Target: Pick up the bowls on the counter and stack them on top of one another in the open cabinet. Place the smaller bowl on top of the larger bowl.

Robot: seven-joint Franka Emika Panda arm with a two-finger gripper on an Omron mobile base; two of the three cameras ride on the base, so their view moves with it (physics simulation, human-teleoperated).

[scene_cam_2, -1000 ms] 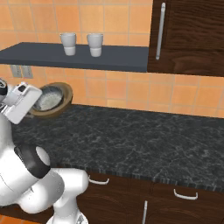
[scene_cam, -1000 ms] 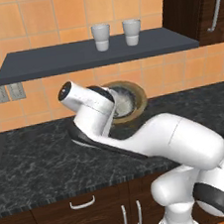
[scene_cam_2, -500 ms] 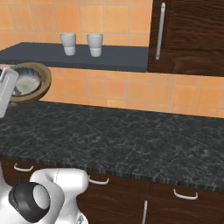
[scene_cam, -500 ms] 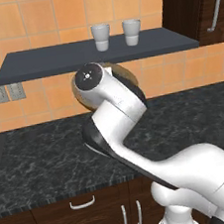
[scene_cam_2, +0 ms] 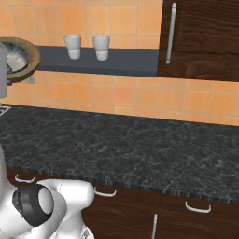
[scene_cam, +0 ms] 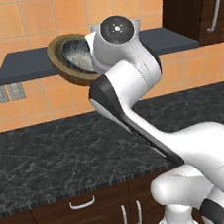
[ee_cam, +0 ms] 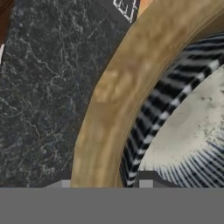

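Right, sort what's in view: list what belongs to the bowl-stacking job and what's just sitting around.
Part of the job:
- larger bowl, tan, raised by the arm
- smaller bowl, speckled, nested inside it
- open cabinet, the slate-grey shelf
- counter
- gripper

Just there:
- two pale grey cups on the shelf
- tall brown cupboard
- wall outlets

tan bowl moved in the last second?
Yes. The tan bowl rose from just above the counter to shelf height in the left base view.
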